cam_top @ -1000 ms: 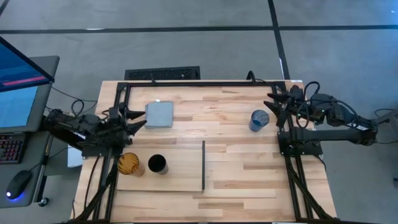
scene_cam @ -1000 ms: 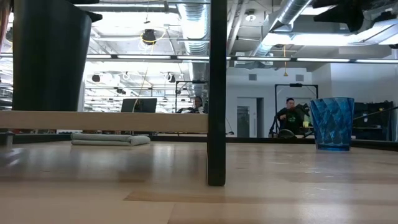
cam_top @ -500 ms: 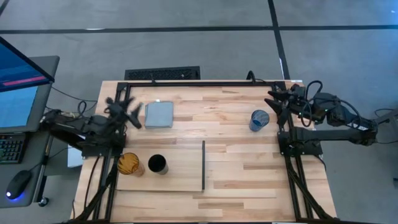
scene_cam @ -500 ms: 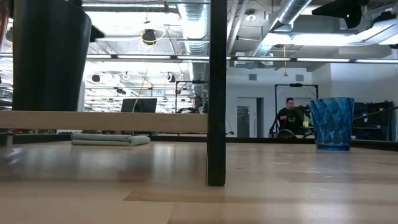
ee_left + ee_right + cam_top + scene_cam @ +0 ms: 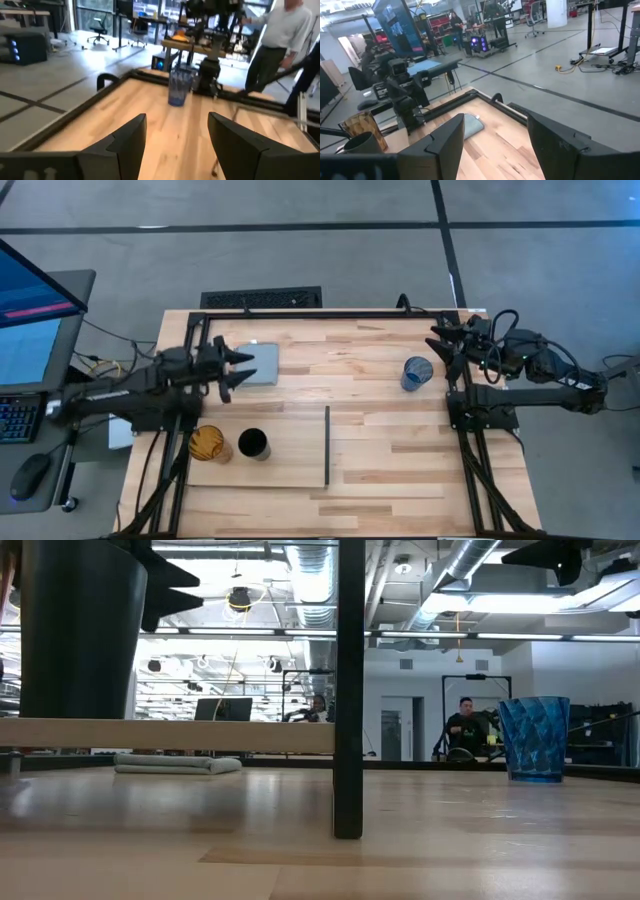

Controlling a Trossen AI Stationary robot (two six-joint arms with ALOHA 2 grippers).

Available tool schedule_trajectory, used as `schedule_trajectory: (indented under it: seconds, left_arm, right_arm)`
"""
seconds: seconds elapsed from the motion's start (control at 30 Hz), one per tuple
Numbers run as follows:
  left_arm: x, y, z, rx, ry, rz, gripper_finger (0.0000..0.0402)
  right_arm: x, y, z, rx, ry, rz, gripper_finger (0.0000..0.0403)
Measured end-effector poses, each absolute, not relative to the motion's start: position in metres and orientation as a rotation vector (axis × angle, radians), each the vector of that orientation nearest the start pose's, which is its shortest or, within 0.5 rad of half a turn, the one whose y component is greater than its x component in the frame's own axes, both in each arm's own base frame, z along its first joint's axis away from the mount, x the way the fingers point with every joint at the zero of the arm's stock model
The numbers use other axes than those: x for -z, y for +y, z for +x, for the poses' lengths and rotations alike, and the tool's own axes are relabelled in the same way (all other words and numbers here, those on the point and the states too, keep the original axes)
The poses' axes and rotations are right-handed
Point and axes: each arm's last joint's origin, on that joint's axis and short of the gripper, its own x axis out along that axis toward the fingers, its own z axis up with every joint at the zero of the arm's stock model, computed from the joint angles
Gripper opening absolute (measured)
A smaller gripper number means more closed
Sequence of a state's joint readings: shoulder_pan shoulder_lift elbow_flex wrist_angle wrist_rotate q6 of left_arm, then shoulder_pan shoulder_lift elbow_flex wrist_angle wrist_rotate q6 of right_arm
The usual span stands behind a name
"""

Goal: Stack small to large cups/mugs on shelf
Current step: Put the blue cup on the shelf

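Note:
The amber-gold cup and the black cup stand upright side by side on the pale shelf board, at its left end; the board's black strip is on its right short edge. The blue cup stands upright on the table at the far right; it also shows in the left wrist view. My left gripper is open and empty above the left edge of the grey-blue pad. My right gripper is open and empty just right of the blue cup, above the table.
The grey-blue pad lies flat on the table at the far left, beyond the shelf. A dark frame runs along the table's far, left and right edges. Bare tabletop lies between the pad and the blue cup and right of the black strip. People show in the room behind.
My left gripper has reached from the table's left edge toward the right, first drawing back a little, and now hangs over the pad's left edge. It stays open. The cups have not moved.

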State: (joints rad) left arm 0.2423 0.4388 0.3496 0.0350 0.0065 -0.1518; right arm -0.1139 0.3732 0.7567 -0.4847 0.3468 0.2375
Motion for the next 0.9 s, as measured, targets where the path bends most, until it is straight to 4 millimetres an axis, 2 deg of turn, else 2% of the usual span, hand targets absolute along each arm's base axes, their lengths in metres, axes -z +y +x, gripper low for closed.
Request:
schedule_trajectory:
  seconds: [0.17,0.37,0.57,0.8,0.9]
  left_arm:
    - [-0.248,0.056,0.123,-0.251,0.029,-0.175,0.0203]
    - [-0.254,0.075,0.109,-0.369,-0.041,-0.158,0.0203]
    - [-0.266,0.065,0.084,-0.402,-0.150,-0.111,0.0203]
    - [-0.257,0.051,0.065,-0.489,-0.107,-0.141,0.0203]
    - [-0.252,0.046,0.060,-0.492,-0.074,-0.143,0.0203]
  right_arm:
    - [-0.337,-0.018,0.072,0.473,0.043,0.232,0.0240]
    - [-0.337,-0.018,0.072,0.473,0.041,0.245,0.0240]
    - [-0.337,-0.019,0.075,0.475,0.053,0.244,0.0240]
    - [-0.335,-0.018,0.075,0.475,0.071,0.266,0.0240]
    - [-0.324,-0.018,0.074,0.500,0.172,0.320,0.0240]
